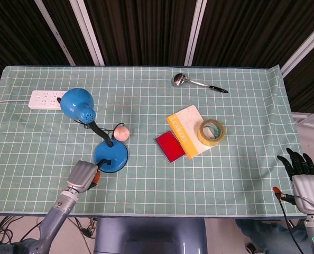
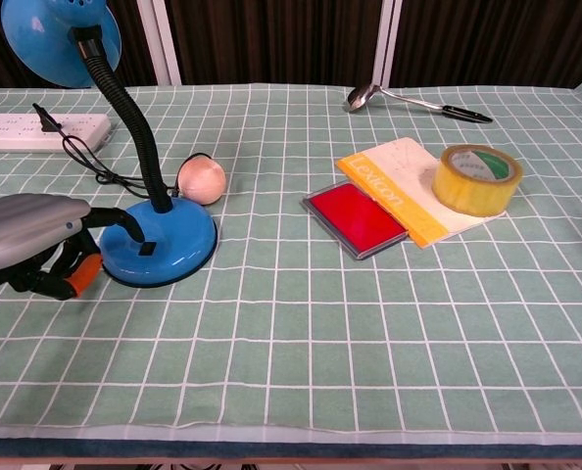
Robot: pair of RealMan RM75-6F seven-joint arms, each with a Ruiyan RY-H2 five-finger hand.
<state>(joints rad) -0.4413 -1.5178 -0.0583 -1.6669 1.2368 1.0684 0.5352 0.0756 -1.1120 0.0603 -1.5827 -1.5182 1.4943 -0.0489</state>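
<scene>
The blue desk lamp (image 2: 157, 250) is parked on the left half of the counter (image 2: 369, 323), and the left hand (image 2: 36, 250) is right up against its round base from the left side. In the chest view one dark finger (image 2: 122, 221) is stretched out over the rim of the base, toward the little switch on top, while the other fingers are curled under the palm with nothing in them (so nothing is gripped, just a poke-type pose). Whether that fingertip is actually touching the base can't be told for sure. From the hand, the lamp lies to the right and slightly further back, with the gooseneck rising up and leaning left to the shade. The right hand (image 1: 301, 172) is seen well apart off the counter's right edge, fingers spread and holding nothing, so the left is clearly the nearer one
</scene>
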